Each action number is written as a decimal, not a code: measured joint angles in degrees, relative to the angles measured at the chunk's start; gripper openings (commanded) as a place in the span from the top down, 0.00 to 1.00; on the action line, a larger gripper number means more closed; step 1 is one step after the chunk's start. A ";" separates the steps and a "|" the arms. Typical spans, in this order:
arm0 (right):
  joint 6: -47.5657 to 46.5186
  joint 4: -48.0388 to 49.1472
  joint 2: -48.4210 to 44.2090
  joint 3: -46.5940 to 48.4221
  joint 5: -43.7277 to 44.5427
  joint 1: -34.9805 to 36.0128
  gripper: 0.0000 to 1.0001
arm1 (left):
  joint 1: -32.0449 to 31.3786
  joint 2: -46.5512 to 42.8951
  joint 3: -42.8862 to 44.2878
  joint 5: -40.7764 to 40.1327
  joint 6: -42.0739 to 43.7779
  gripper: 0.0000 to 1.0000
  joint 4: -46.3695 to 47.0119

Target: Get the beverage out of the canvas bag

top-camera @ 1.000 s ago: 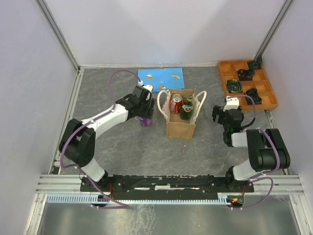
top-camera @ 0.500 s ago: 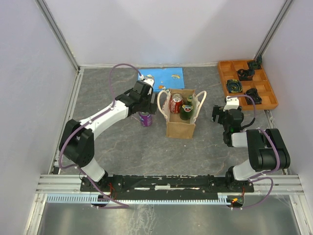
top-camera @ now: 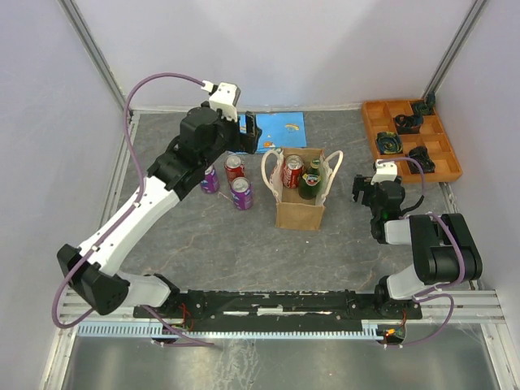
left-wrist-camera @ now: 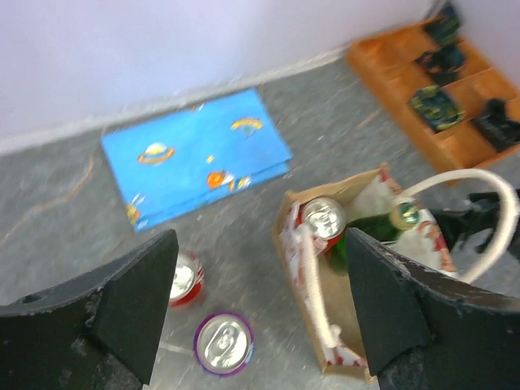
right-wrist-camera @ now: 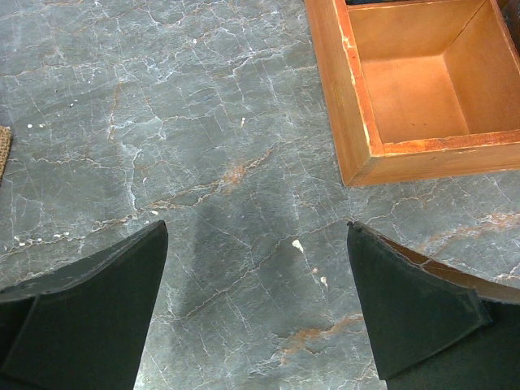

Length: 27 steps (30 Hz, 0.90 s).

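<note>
Left gripper (top-camera: pixel 250 135) is held above the table (top-camera: pixel 187 236), at the near left corner of the blue mat (top-camera: pixel 280 127); in its wrist view the fingers (left-wrist-camera: pixel 134 305) are spread wide with nothing between them. Below and just left of it three cans stand upright on the table: a purple can (top-camera: pixel 210 179) furthest left, a red can (top-camera: pixel 234 167) beside it, and a second purple can (top-camera: pixel 241 193) nearest the bag, apart from it. The bag (top-camera: pixel 299 213) stands upright and open at table centre, near side of the mat, its cream handles (top-camera: pixel 267 167) flopped outward on both sides. Inside the bag: a cola can (top-camera: pixel 292 171) on the left and a green bottle (top-camera: pixel 309 180) on the right, both upright and touching or nearly so. Right gripper (top-camera: pixel 363 191) sits low, right of the bag and apart from it; its wrist view shows the fingers (right-wrist-camera: pixel 93 313) parted over bare table, gripping nothing. The orange tray (top-camera: pixel 368 122) lies at the far right, holding dark small objects that are too small to identify.
</note>
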 measured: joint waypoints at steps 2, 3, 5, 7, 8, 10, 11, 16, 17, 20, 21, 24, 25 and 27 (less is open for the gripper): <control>0.00 0.00 0.02 0.00 0.00 0.00 0.01 | -0.63 -1.36 -1.01 2.58 0.79 0.19 3.85; 0.00 0.00 0.02 0.00 0.00 0.00 0.01 | -0.96 -1.77 -2.01 4.22 1.05 0.21 6.36; 0.00 0.00 0.02 0.00 0.02 0.02 0.01 | -1.49 -2.01 -4.98 7.56 1.55 0.26 11.63; 0.00 -0.02 0.02 0.00 0.02 0.00 0.01 | -2.01 -1.84 -9.35 12.02 1.86 0.28 17.64; 0.00 0.00 0.02 0.00 0.00 0.00 0.01 | -2.25 -1.57 -11.47 13.60 2.01 0.29 20.35; 0.00 0.00 0.02 0.00 0.02 0.00 0.01 | -2.78 -0.55 -14.71 17.79 2.27 0.32 25.38; 0.00 0.00 0.02 0.00 0.00 0.00 0.01 | -3.13 0.42 -15.91 19.23 2.40 0.38 28.09; 0.00 0.00 0.02 0.00 0.00 0.00 0.01 | -5.16 6.43 -17.00 25.59 3.85 0.50 37.53; 0.00 0.00 0.02 0.00 0.02 0.00 0.01 | -5.64 7.39 -17.00 26.56 4.28 0.49 38.66; 0.00 0.00 0.02 0.00 0.00 0.00 0.01 | -6.62 10.01 -16.35 28.65 5.68 0.40 40.94; 0.00 0.00 0.02 0.00 0.00 0.00 0.01 | -6.82 10.99 -15.80 29.46 6.10 0.35 41.35; 0.00 0.00 0.02 0.00 0.00 0.00 0.01 | -7.21 13.53 -14.47 31.58 7.45 0.20 42.58; 0.00 0.00 0.02 0.00 0.00 0.00 0.01 | -7.23 14.34 -14.16 32.09 7.93 0.18 43.08; 0.00 0.00 0.02 0.00 0.02 0.00 0.01 | -7.23 15.69 -13.86 33.11 8.46 0.15 43.78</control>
